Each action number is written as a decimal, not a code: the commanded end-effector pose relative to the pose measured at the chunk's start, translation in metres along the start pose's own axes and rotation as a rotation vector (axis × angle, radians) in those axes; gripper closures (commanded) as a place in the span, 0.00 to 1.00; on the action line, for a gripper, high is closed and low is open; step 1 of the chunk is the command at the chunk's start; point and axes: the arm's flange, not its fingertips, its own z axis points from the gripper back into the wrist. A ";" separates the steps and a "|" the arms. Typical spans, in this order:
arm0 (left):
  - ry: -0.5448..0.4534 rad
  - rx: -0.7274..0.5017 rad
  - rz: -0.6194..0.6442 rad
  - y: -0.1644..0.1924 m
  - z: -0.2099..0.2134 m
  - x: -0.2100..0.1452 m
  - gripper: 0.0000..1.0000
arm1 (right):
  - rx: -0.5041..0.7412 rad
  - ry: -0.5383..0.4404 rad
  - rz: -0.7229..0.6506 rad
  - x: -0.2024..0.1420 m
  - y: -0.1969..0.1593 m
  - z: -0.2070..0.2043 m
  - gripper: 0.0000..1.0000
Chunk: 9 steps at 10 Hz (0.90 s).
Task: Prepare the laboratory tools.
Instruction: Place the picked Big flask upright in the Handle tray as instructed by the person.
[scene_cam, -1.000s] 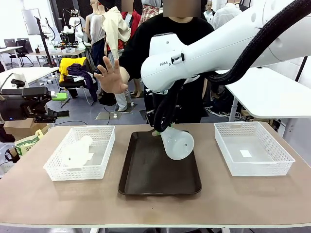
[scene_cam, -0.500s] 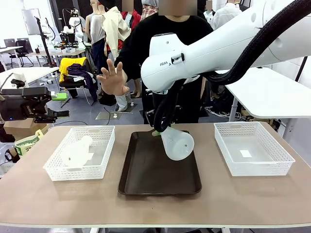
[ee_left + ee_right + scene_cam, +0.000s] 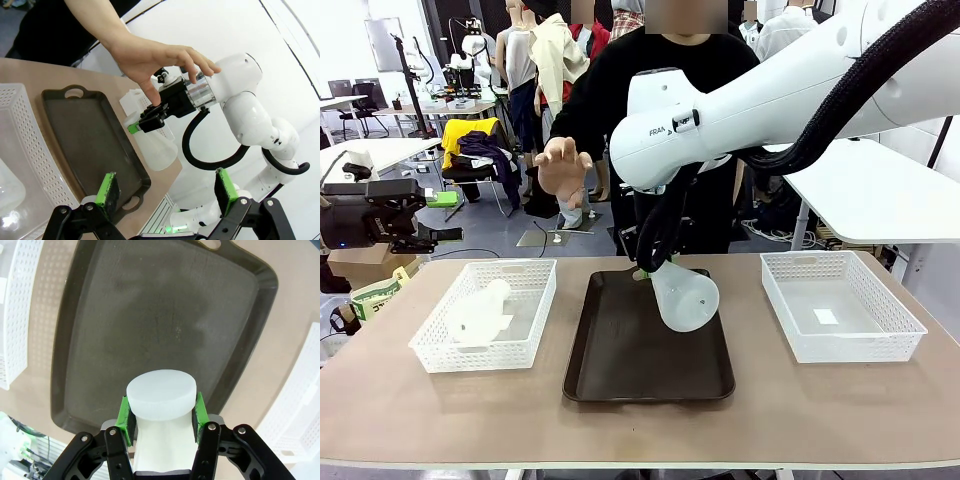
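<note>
The right claw is pinching a cloudy white flask. Its two green pads press on the flask from both sides. From the front, the right claw holds the flask by its thin end. The flask hangs tilted, with its wide bottom pointing down and toward the robot's right. It hangs over the far part of a dark brown tray, and I cannot tell if it touches the tray. The tray has nothing lying on it.

The left claw is spread wide, with nothing between its green pads. Past it you can see the right claw with the flask hanging down beside the tray.

A person stands at the far side of the tabletop. One hand is held up in the air with the fingers bent downward. From the left claw's camera, the hand appears just above the right claw, and I cannot tell if it touches the claw.

The tray sits in the middle of the tabletop. To its left is a white basket, and the other flask lies on its side in it. To the tray's right is a second white basket.
</note>
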 end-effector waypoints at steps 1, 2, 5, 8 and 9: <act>-0.007 0.005 0.011 0.000 -0.002 0.000 0.00 | 0.001 0.001 0.003 0.000 -0.001 0.000 1.00; -0.007 0.005 0.011 0.000 -0.002 0.000 0.00 | 0.001 0.001 0.003 0.000 -0.001 0.000 1.00; -0.007 0.005 0.011 0.000 -0.002 0.000 0.00 | 0.001 0.001 0.003 0.000 -0.001 0.000 1.00; -0.007 0.005 0.011 0.000 -0.002 0.000 0.00 | 0.001 0.001 0.003 0.000 -0.001 0.000 1.00; -0.007 0.005 0.011 0.000 -0.002 0.000 0.00 | 0.001 0.001 0.003 0.000 -0.001 0.000 1.00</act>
